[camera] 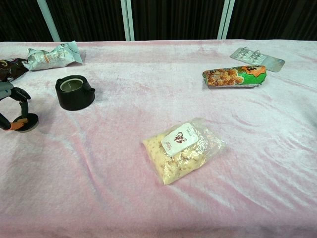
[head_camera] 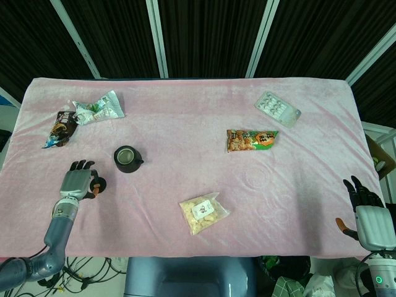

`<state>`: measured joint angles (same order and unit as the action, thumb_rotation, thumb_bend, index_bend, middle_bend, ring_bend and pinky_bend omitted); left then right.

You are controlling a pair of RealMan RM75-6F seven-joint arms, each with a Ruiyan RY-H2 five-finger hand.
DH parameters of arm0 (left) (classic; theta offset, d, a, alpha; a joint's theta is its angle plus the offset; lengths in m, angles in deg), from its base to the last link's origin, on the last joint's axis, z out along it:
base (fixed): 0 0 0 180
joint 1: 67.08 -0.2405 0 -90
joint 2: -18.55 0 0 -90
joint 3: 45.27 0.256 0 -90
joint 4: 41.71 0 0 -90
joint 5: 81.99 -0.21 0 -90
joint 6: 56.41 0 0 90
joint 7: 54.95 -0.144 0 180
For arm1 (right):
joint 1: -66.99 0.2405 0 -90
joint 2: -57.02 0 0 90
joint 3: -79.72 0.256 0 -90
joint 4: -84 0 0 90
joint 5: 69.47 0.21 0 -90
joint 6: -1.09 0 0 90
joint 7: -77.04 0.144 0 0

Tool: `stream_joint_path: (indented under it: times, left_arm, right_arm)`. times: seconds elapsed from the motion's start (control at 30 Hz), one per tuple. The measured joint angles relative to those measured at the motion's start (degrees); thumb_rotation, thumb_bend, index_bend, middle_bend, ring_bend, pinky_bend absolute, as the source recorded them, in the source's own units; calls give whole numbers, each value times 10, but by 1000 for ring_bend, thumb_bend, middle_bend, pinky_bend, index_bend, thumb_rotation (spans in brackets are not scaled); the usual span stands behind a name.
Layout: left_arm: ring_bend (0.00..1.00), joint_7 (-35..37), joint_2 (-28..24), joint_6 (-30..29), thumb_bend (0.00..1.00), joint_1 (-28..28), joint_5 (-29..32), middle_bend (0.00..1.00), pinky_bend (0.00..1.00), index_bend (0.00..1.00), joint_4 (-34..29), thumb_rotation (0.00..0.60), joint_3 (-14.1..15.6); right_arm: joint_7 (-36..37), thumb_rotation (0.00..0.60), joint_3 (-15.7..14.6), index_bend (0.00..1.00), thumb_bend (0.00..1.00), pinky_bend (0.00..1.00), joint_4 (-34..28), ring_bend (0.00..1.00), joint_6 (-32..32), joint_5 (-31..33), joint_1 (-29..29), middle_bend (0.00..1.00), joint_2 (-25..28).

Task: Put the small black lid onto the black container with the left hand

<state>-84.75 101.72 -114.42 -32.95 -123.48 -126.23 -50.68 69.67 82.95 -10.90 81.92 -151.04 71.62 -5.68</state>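
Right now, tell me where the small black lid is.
Chest view, far left: small black lid lies at the left hand, near the open black container.

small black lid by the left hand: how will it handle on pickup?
The small black lid looks like a thin flat disc, so probably stiff and light. It lies flat on the soft pink cloth, so the left hand may struggle to get under its edge. If tipped on edge, it might roll.

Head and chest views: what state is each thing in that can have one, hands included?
Small black round lid: flat on the pink cloth, off the container, fingers of the left hand on it.
Black container with a spout: upright, uncovered.
Left hand: at the lid, not lifted.
Right hand: empty, fingers apart, at the table's right edge.
Clear snack bag: sealed, lying flat.
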Motion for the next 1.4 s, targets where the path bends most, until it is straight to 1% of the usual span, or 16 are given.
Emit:
stream_joint_path:
  times: [0.23,0.53,0.77,0.97,1.17,1.27,1.4]
  left_arm:
    - [0,-8,3,1,389,2,11,125,0,529,4,600,0]
    - [0,-5,3,2,482,2,16,159,0,577,5,600,-4]
    - [0,9,-10,-7,484,-2,8,159,0,587,-11,600,-11]
    - [0,25,-38,-29,485,-7,-10,159,0,587,-47,600,-26]
    - [0,46,-86,-53,485,-9,-36,162,0,593,-108,600,-52]
    - [0,59,-107,-45,485,-2,-46,164,0,593,-130,600,-70]
    - [0,68,-124,-2,485,20,-41,164,0,594,-138,600,-88]
  right_arm:
    - [2,600,1,0,154,190,0,137,1,0,0,25,0]
    - [5,600,2,0,154,190,-1,137,1,3,-1,25,0]
    - [8,600,2,0,154,190,-1,137,1,3,-1,25,0]
    - [8,600,1,0,154,190,-2,137,1,2,-1,25,0]
    - [7,600,1,0,154,190,-2,137,1,3,-1,25,0]
    - [6,600,1,0,154,190,-2,137,1,4,-1,25,0]
    - [5,600,2,0,154,190,-2,137,1,6,-1,25,-1]
